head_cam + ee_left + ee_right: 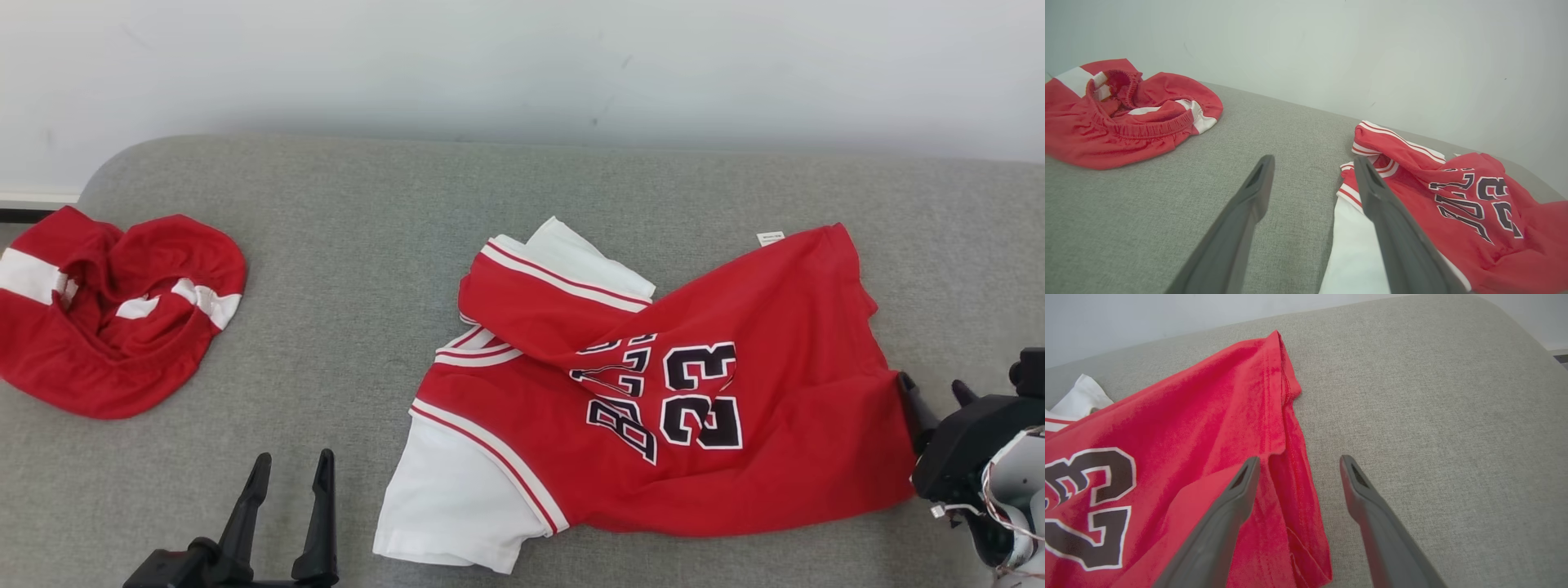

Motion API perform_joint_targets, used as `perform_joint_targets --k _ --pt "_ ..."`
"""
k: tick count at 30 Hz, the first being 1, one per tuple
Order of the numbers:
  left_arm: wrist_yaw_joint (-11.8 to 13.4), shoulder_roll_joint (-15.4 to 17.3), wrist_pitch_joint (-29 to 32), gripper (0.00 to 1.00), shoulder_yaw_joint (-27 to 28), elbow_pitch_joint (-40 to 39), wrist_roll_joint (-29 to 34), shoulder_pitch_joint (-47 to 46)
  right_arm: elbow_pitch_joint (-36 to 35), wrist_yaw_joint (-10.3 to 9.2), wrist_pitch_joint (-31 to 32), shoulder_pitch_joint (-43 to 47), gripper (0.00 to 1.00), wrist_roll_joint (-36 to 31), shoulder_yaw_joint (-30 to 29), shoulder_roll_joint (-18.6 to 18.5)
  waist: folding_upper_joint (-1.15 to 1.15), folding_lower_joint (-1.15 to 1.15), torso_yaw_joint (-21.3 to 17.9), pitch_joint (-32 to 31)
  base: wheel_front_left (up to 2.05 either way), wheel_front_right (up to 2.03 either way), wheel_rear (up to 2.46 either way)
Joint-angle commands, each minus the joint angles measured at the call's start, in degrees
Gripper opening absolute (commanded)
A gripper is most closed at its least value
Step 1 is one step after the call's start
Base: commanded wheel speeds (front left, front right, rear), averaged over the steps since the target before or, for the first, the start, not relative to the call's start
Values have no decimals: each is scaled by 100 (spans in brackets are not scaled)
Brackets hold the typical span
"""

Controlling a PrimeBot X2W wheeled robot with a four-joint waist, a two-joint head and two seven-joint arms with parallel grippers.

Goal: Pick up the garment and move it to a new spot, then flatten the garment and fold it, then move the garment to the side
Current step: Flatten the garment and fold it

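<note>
Left gripper [295,457] jaws apart, rumpled red jersey [784,327]

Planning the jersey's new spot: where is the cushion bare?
Widest bare patch of grey cushion lies between the red shorts and the jersey. A strip behind the jersey is free too. Crowded at the jersey's hem, by the right tool.

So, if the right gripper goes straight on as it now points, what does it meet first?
Most likely the hem of the red jersey, just ahead of the right gripper; depth is unclear, possibly the grey cushion.
</note>
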Motion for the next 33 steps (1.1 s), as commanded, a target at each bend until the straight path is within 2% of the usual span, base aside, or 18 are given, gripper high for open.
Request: perform_joint_targets --k 1,7,13,25,26,27,28,29,33 --pt "8 5 -2 100 18 -10 23 72 -213 -11 118 157 100 88 16 44 0 1 -50 -14 0 0 0" --pt "8 6 -2 100 -52 -10 21 -26 -669 -11 628 382 100 96 67 182 0 1 -24 74 0 0 0" --pt "8 21 -2 100 -89 -1 -10 -111 -680 -11 1015 409 100 32 124 256 0 1 83 161 0 0 0" --pt "8 24 -2 100 -68 25 -17 -110 -607 -11 708 170 100 -2 263 197 0 1 141 173 0 0 0" --pt "8 23 -2 100 -72 27 -13 -115 -594 -11 677 147 80 -6 310 183 0 1 141 169 0 0 0" --pt "8 23 -2 100 -71 29 -9 -119 -569 -11 626 117 30 9 320 184 0 1 138 166 0 0 0" --pt "8 23 -2 100 -71 28 -8 -124 -538 -11 594 100 10 24 332 184 0 1 136 163 0 0 0" --pt "8 21 -2 100 -69 28 -7 -126 -500 -11 579 86 0 26 355 184 0 1 134 160 0 0 0" --pt "8 22 -2 100 -68 35 6 -127 -451 -11 415 -39 0 75 392 179 0 1 139 143 0 0 0"
